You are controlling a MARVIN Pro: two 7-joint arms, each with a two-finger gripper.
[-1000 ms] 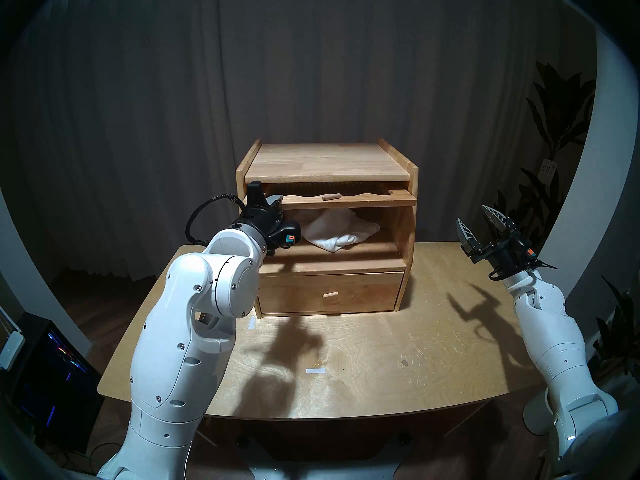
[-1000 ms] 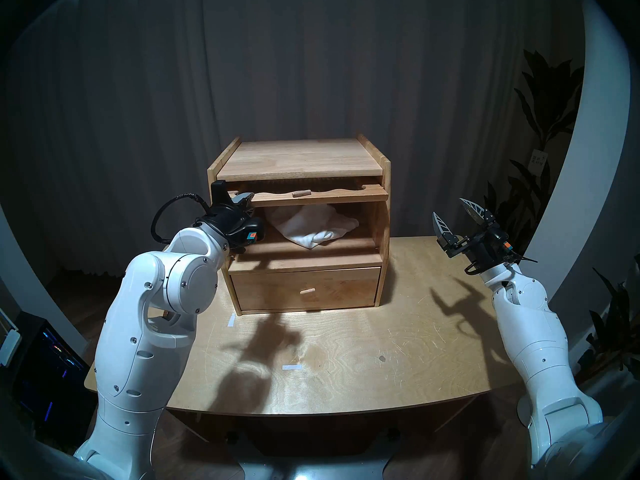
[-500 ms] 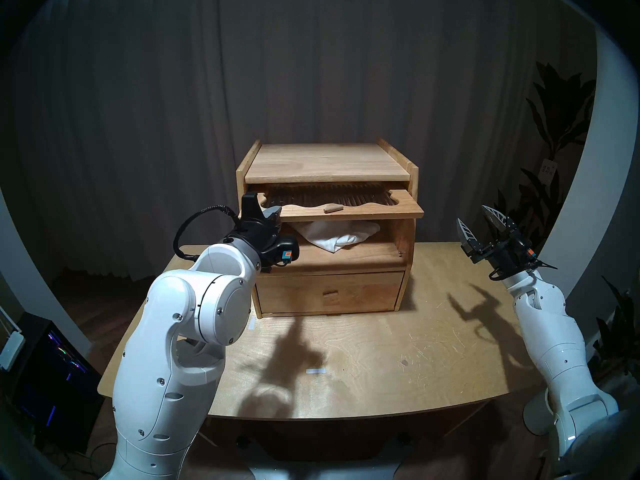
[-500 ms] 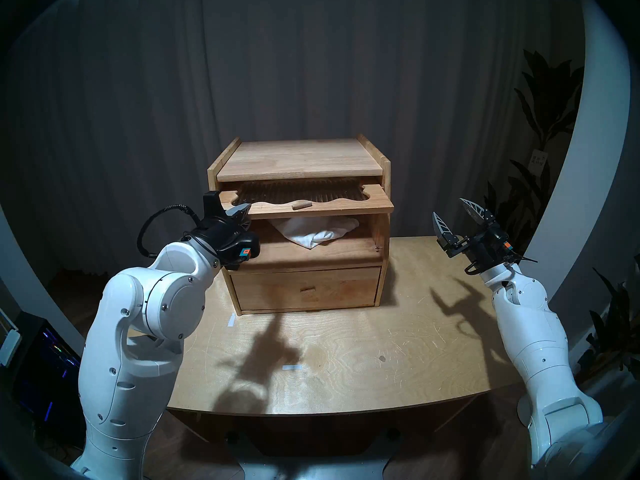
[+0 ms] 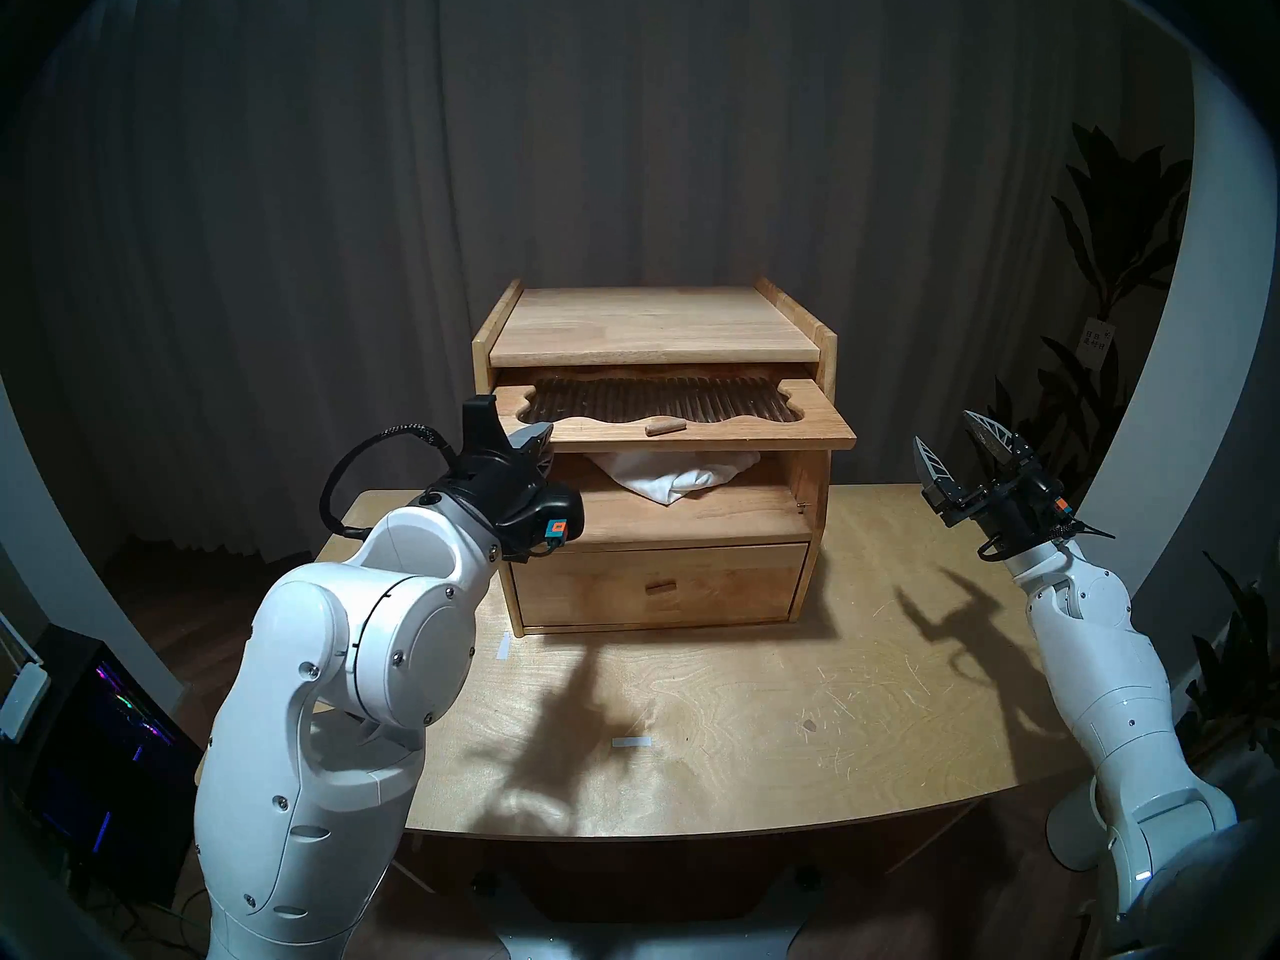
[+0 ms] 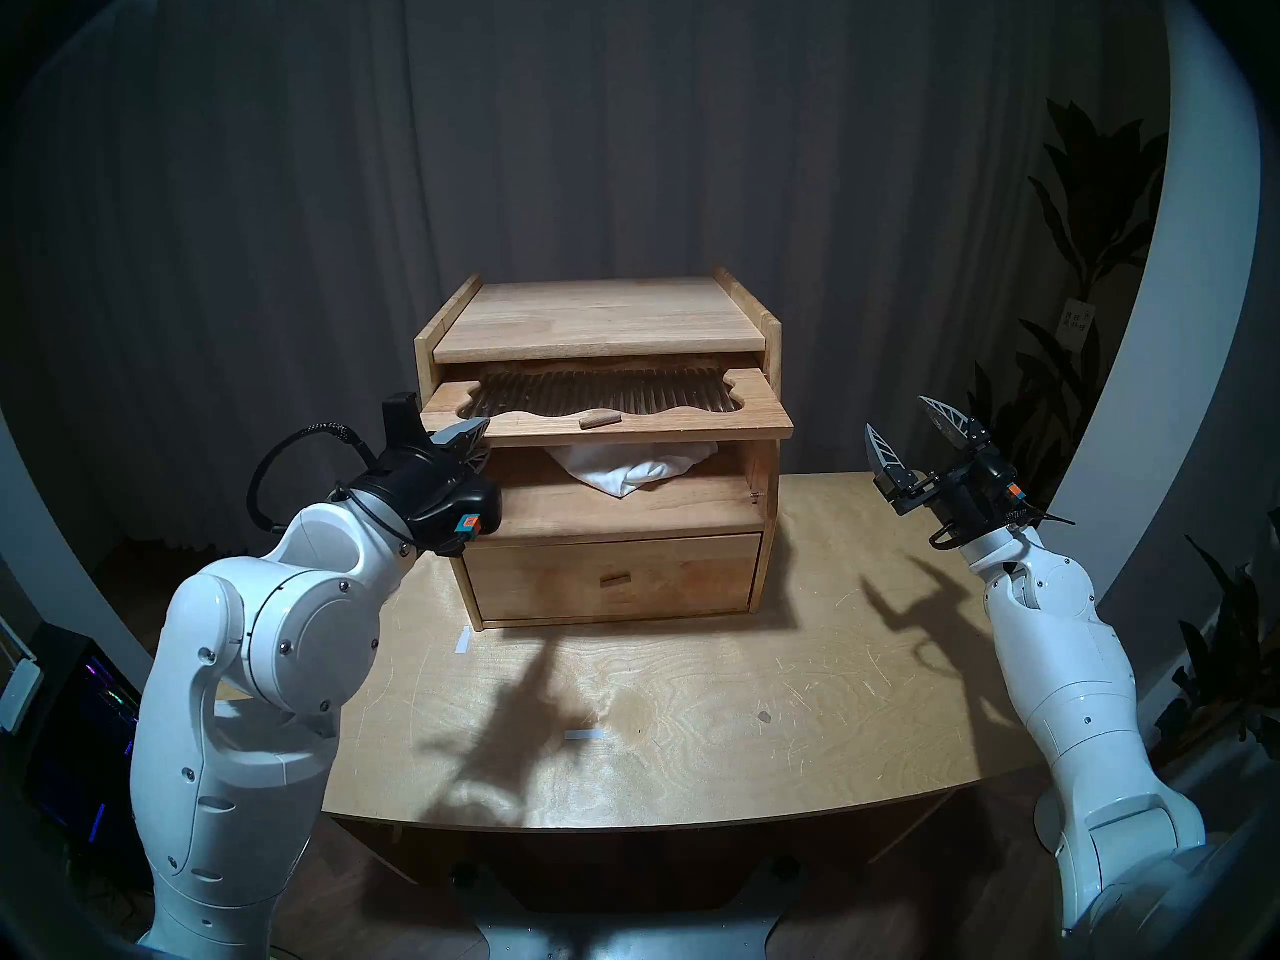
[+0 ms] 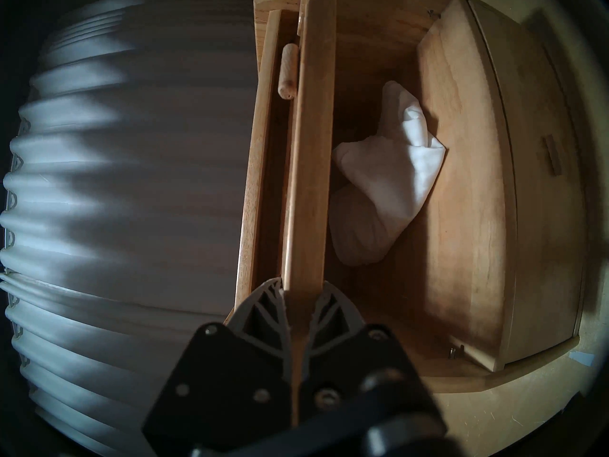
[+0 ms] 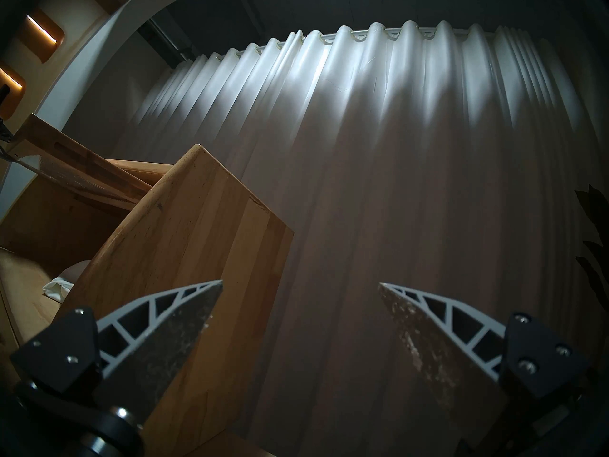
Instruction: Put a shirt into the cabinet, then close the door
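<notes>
Clamping door [image 7: 309,156] edge: left gripper [image 7: 301,301] | right gripper [image 8: 300,301] spread, empty | shirt [image 5: 682,477] inside cabinet [image 5: 821,453]

A pale plywood table [image 5: 866,716] stands before a pleated grey curtain [image 5: 623,141] that fills the back wall. Right of the table, dark leafy plants [image 5: 1108,259] stand by a white curved arch [image 5: 1170,356]. Left of the table, a dark computer case [image 5: 104,751] glows on the wooden floor [image 5: 201,612].

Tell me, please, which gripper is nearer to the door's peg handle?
Left. The left gripper is shut on the door at its left corner, beside the peg handle. The right gripper hangs open beyond the cabinet's right side.
</notes>
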